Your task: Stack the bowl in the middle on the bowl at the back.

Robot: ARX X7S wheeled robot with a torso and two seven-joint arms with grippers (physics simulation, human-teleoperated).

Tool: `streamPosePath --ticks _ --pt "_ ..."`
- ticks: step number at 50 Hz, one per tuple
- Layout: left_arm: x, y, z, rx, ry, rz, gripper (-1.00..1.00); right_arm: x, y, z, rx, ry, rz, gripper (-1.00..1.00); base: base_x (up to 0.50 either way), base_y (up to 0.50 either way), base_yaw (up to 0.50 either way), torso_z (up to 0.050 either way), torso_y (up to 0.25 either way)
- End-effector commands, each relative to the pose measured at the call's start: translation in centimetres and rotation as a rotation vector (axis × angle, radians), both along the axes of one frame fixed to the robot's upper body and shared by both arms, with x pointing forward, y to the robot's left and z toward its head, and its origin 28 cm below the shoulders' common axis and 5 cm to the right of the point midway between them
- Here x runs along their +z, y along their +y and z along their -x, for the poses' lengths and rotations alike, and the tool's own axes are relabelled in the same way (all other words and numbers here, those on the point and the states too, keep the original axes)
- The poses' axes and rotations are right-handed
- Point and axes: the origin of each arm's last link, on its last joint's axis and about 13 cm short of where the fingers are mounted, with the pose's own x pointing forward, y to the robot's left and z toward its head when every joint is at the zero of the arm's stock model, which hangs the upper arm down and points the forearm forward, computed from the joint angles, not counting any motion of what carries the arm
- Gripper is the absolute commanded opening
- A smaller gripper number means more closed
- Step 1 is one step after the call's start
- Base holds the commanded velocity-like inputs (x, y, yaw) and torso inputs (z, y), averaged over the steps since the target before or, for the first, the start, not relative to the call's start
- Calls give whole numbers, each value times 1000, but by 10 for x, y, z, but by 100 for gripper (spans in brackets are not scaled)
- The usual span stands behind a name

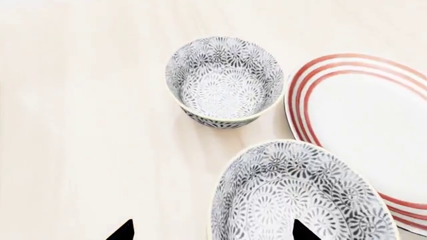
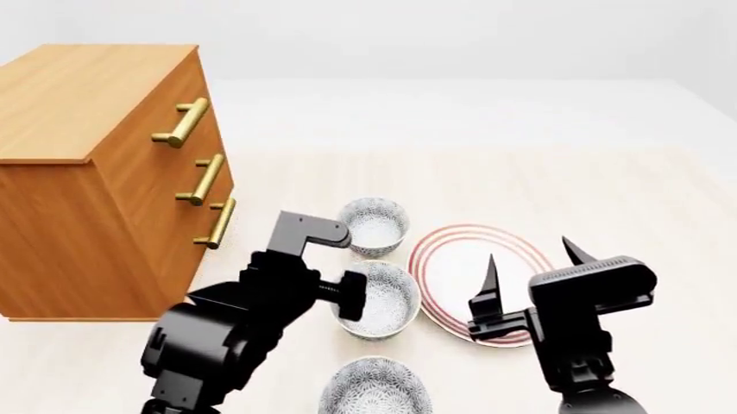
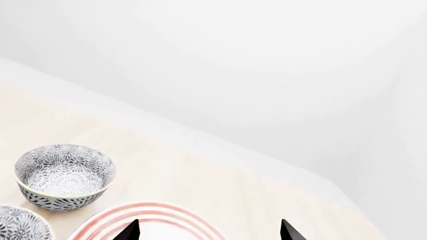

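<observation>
Plate (image 2: 461,250) crowds both bowls' right; open table (image 2: 576,190) lies behind.

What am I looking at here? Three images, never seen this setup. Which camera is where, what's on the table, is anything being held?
It's a simulated two-armed robot on wheels, driven remotely by a person.

The head view looks down over both black arms. The other two views come from cameras near each gripper; the black points at their lower edge are the fingertips.

On the pale table: three patterned bowls in a row, a red-ringed plate beside them, and a wooden drawer cabinet on the robot's left.

The job is to stack the middle bowl on the back bowl. The left gripper sits open around the middle bowl's near rim. The right gripper hangs open over the plate. Nothing is held.
</observation>
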Motion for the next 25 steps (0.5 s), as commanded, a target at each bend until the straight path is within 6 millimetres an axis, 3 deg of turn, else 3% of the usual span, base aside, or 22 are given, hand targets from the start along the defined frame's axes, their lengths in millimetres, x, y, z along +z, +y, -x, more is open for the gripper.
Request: streamPosePath --ticks 1,16,25 --pt "-9 -3 -1 13 37 -10 100 -3 3 -5 -9 3 -4 100 0 0 0 0 0" --pt "-28 -3 -5 6 65 -33 100 -5 8 -14 -1 5 -29 100 0 0 0 0 0" --pt "-38 -4 -5 3 96 -29 100 -11 22 -23 -15 5 -28 100 0 0 0 0 0"
